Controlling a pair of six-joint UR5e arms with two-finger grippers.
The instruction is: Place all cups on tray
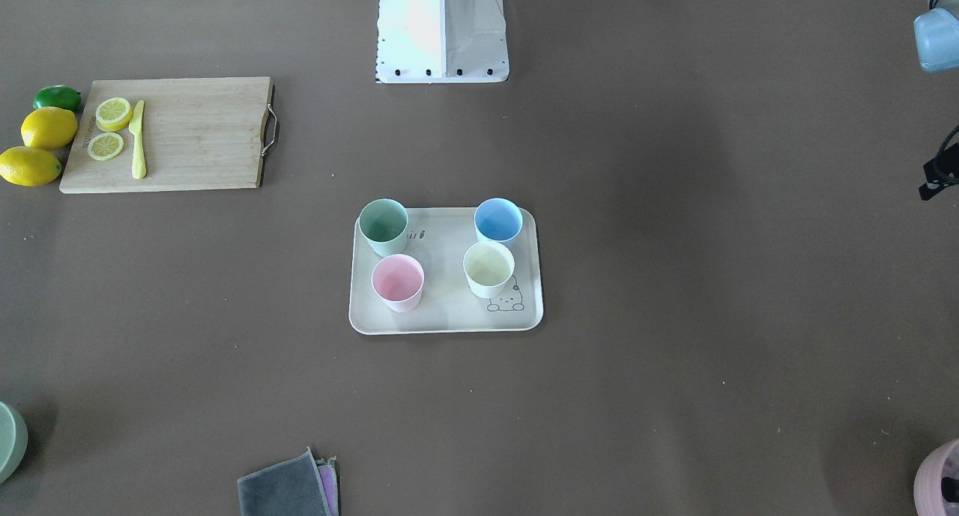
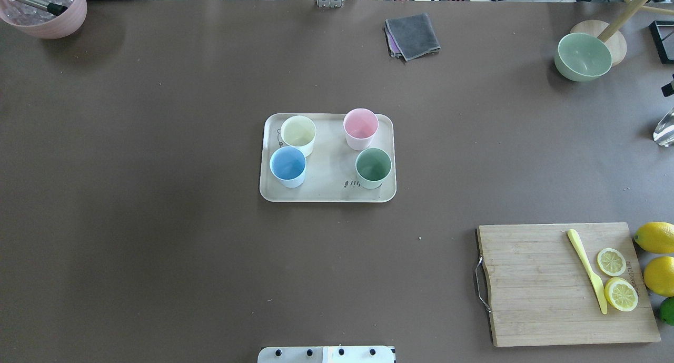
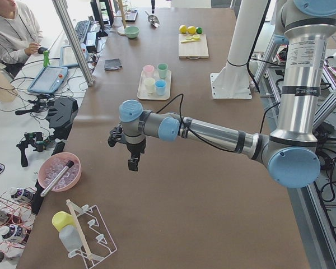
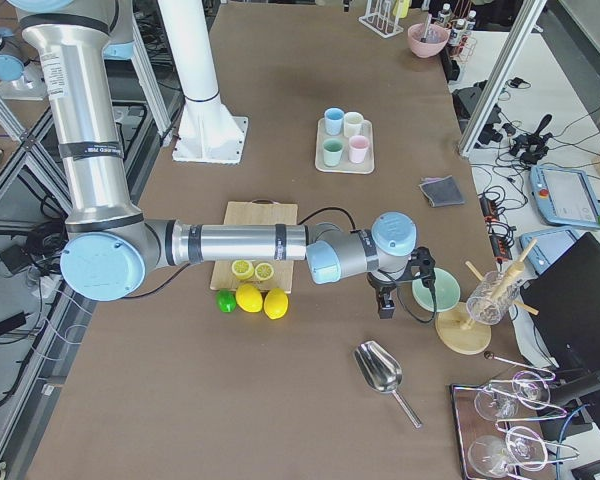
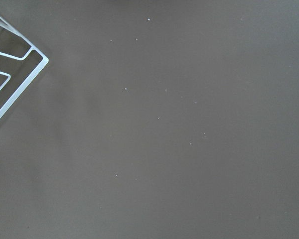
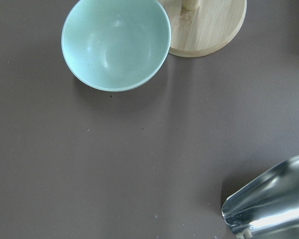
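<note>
Yellow cup (image 2: 298, 134), pink cup (image 2: 360, 128), blue cup (image 2: 288, 166) and green cup (image 2: 373, 167) stand on the tray (image 2: 329, 192) at mid-frame; we judge the task complete. Left pincer (image 3: 133, 162) and right pincer (image 4: 386, 305): wide or narrow, we cannot tell.

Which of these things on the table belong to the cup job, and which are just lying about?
Job: tray; green cup, pink cup, yellow cup, blue cup, all standing on it.
Lying about: cutting board with knife and lemon slices, whole lemons, lime, grey cloth, green bowl, pink bowl, scoop.
</note>
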